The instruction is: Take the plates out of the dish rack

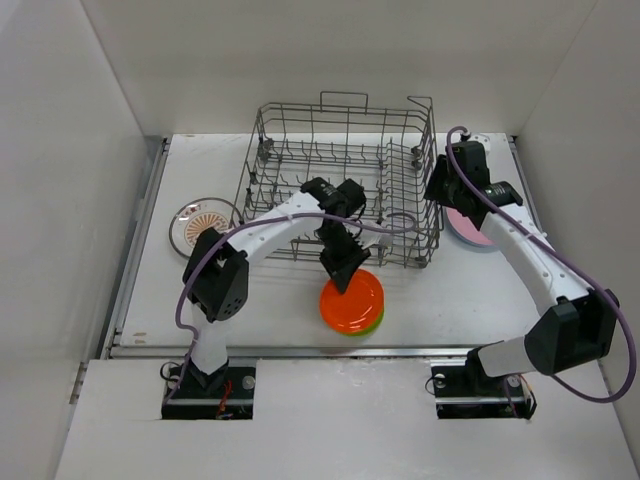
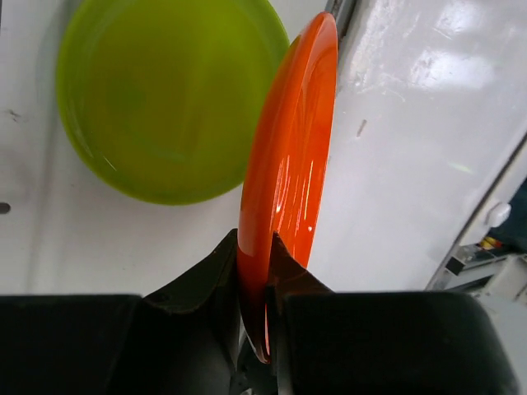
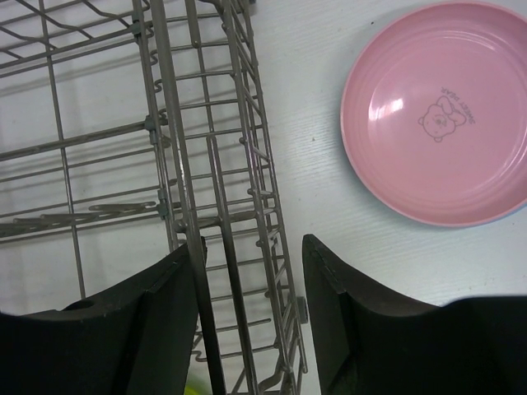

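The grey wire dish rack (image 1: 292,122) stands at the back middle of the table, and no plate shows in it. My left gripper (image 1: 345,272) is shut on the rim of the orange plate (image 1: 352,302), just in front of the rack. In the left wrist view the orange plate (image 2: 288,164) stands on edge between my fingers, above the lime-green plate (image 2: 165,99) that lies flat on the table. My right gripper (image 3: 251,247) is open and empty over the rack's right wall (image 3: 214,164). The pink plate (image 3: 436,111) lies to its right.
A clear plate with an orange sunburst (image 1: 203,222) lies left of the rack. The pink plate (image 1: 470,228) rests on a blue one right of the rack. White walls enclose the table on the left, back and right.
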Tool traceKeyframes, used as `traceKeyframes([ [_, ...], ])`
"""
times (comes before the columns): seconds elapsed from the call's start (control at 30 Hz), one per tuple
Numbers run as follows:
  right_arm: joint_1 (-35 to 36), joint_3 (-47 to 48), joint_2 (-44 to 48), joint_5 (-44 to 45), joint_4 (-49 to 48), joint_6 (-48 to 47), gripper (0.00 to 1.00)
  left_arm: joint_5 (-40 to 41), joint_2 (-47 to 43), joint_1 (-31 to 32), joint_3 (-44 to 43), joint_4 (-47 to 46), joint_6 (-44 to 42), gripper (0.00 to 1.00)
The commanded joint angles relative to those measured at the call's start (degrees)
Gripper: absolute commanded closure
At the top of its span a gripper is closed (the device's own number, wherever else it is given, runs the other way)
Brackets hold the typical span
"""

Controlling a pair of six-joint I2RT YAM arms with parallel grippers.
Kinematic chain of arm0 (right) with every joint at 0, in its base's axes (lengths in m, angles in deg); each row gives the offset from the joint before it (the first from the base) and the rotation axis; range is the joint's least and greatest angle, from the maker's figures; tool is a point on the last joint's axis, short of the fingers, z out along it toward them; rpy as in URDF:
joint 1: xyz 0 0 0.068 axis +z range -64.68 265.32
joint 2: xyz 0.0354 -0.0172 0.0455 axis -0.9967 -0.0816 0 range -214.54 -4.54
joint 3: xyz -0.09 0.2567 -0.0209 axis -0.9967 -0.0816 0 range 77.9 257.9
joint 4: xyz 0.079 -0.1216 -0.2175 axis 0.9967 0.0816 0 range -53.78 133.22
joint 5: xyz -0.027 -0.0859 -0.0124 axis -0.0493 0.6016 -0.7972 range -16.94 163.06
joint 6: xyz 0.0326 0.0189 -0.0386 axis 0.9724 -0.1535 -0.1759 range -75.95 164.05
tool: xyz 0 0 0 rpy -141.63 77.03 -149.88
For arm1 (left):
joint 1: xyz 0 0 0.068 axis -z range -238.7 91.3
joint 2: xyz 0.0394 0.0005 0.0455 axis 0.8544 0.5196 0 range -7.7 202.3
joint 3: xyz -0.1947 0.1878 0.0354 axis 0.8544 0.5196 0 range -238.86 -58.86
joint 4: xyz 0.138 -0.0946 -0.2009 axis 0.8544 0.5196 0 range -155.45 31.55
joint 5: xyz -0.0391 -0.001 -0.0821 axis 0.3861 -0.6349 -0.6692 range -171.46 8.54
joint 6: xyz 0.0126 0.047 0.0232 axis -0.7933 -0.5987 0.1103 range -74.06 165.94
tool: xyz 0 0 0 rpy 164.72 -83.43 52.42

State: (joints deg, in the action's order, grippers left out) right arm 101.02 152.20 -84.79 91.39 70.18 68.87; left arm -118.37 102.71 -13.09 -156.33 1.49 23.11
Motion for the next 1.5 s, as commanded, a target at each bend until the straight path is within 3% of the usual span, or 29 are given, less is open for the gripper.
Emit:
traceKeyframes([
  [0.0, -0.2, -0.6, 1.7, -0.6, -0.7, -0.6, 0.44, 1.9, -2.3, 1.1, 1.2, -4.3, -0.3, 0.94],
  [0.17, -0.2, -0.6, 1.7, -0.6, -0.7, -0.6, 0.44, 8.2, 1.2, 2.7, 3.3, -10.4, 2.4, 0.94],
  [0.2, -0.2, -0.6, 1.7, -0.6, -0.7, -0.6, 0.44, 9.0, 1.7, 2.7, 3.3, -10.9, 2.9, 0.89],
  [0.33, -0.2, -1.6, 1.7, -0.6, -0.7, -0.6, 0.44, 12.4, 2.4, 2.7, 3.3, -12.3, 4.2, 0.86],
  [0.47, -0.2, -1.6, 1.7, -0.6, -0.7, -0.6, 0.44, 11.1, 3.0, 2.7, 4.3, -11.7, 3.1, 0.59],
  [0.5, -0.2, -1.6, 1.7, -0.6, -0.7, -0.6, 0.44, 11.1, 3.0, 2.7, 4.3, -11.7, 3.1, 0.46],
  [0.7, -0.2, -1.6, 1.2, -0.6, -0.7, -0.6, 0.44, 13.3, 3.6, 2.7, -0.3, -6.8, 1.3, 0.15],
  [0.77, -0.2, -1.1, 0.6, -0.1, -0.7, -1.2, 0.44, 14.3, 3.1, 2.7, -2.5, -5.2, 0.7, 0.0],
  [0.87, -0.2, -0.4, -0.1, 0.6, -1.3, -1.2, 0.44, 13.0, 2.4, 2.7, -8.1, -0.4, 0.1, 0.0],
  [0.97, -0.2, 1.0, -1.3, 1.3, -1.9, -4.1, 0.54, 10.3, 1.0, 2.7, -13.8, 4.3, 0.1, 0.0],
  [1.13, -0.2, 1.7, -3.1, 7.0, -3.7, -9.9, 1.0, 2.6, -2.4, 0.5, -21.7, 11.7, 0.1, 0.0],
  [1.47, -0.2, 3.3, -6.1, 7.9, -11.8, -24.2, 1.0, -4.9, -8.9, -3.1, -22.2, 16.4, -1.5, 0.0],
])
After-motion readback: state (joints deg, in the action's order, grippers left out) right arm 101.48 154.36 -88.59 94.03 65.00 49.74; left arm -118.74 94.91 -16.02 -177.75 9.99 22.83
